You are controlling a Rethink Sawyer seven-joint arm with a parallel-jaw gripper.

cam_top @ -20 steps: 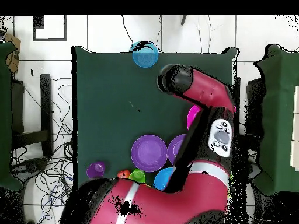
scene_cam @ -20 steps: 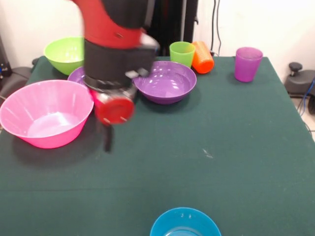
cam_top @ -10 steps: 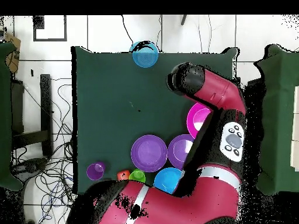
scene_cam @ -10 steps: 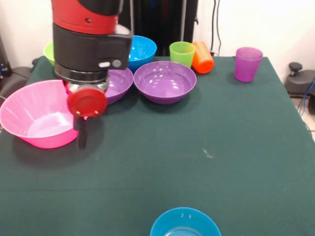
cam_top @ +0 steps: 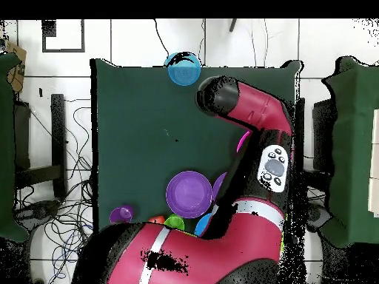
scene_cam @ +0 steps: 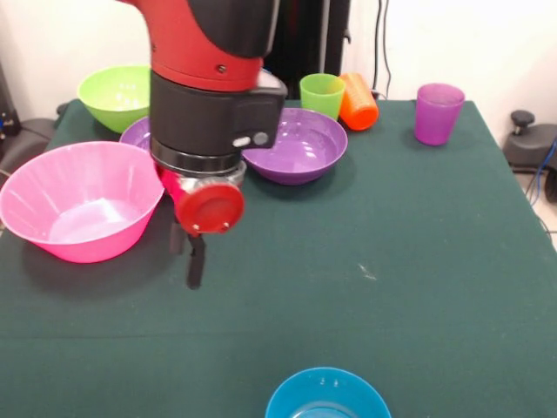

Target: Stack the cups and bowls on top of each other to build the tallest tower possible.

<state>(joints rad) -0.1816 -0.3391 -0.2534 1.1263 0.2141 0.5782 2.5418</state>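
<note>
Movement rightward: the red and black arm's gripper point(scene_cam: 186, 252) is swinging from the big flared pink plastic bowl point(scene_cam: 52, 248) at left toward centre, fingers seemingly spread and empty. The glossy green plastic cup point(scene_cam: 322, 94) is sitting unstacked, top centre.

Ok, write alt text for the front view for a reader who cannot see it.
A red and black robot arm hangs over a green table, its gripper low beside a big pink bowl. Behind it sit a purple bowl, a lime bowl, an upright green cup, a tipped orange cup and a purple cup; a blue bowl sits nearest the camera.
</note>
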